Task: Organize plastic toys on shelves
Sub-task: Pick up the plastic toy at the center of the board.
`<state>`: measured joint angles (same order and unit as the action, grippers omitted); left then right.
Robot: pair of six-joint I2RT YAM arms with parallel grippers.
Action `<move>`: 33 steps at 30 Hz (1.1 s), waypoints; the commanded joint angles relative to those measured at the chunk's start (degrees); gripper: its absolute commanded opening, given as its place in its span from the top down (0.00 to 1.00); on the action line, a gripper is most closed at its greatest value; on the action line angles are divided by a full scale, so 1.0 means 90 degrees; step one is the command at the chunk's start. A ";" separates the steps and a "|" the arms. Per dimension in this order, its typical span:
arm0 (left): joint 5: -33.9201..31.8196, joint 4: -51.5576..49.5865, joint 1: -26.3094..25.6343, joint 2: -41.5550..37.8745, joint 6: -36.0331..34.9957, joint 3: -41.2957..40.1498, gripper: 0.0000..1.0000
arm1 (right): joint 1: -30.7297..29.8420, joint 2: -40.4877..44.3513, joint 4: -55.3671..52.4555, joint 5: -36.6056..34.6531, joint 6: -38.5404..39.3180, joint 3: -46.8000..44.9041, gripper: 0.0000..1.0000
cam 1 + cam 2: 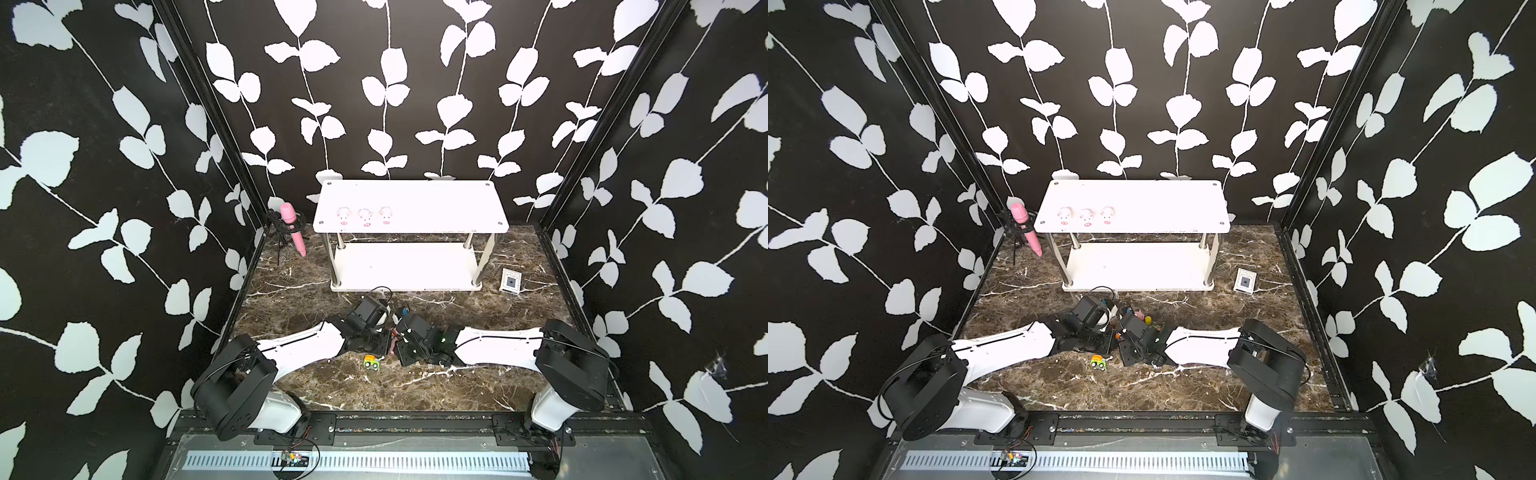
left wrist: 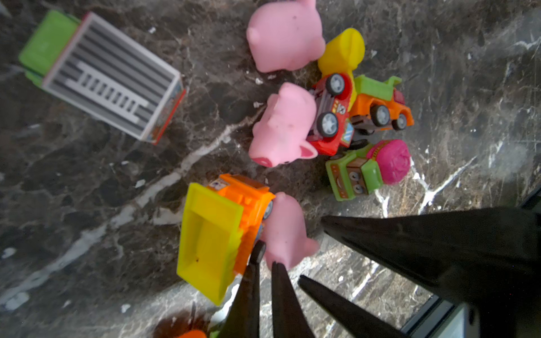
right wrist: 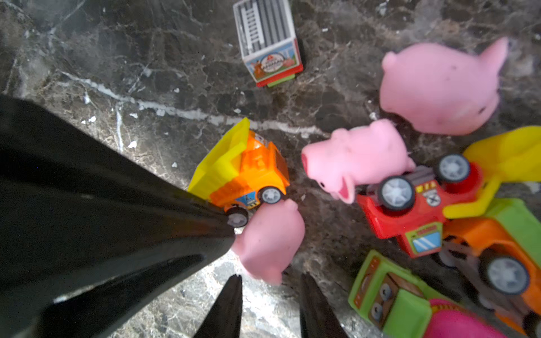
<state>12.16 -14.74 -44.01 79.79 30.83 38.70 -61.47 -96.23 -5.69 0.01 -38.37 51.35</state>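
Six o'clock from the shelves [image 1: 436, 199], on the counter [image 1: 332, 395], the released right claw [image 3: 271, 276] faces a pig [image 3: 268, 238], likely to take it, while the clenched, seemingly empty left claw [image 2: 268, 257] noses between pig and dump truck [image 2: 216, 234].

pigs [image 2: 285, 35] pink | dump truck [image 2: 216, 234] yellow-orange | tabletop [image 2: 87, 190] brown marble | shelves [image 1: 436, 203] white

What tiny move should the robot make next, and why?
Probably ease the right gripper forward so its open jaws straddle the pink pig lying just ahead of them. Three pigs already line the top shelf, so this one likely goes next; the left gripper, shut beside the same pig, holds nothing I can make out.
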 commanded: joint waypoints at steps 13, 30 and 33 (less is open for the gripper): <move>0.0143 0.0107 -0.0007 0.0090 -0.0086 -0.0130 0.87 | 0.0099 -0.0518 0.0437 -0.0067 -0.0054 0.0226 0.71; -0.0860 -0.1198 0.0308 -0.1413 -0.0392 0.0284 0.65 | 0.0116 0.0938 -0.0657 -0.0411 0.0433 0.0155 1.00; -0.0871 -0.1396 0.0816 -0.1684 -0.0531 0.0273 0.63 | 0.0121 0.1366 -0.1113 -0.0372 0.0622 0.0387 1.00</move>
<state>6.87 -22.76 -39.86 66.89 28.25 40.18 -60.73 -87.42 -10.85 -2.55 -35.27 52.34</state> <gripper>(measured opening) 0.370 0.071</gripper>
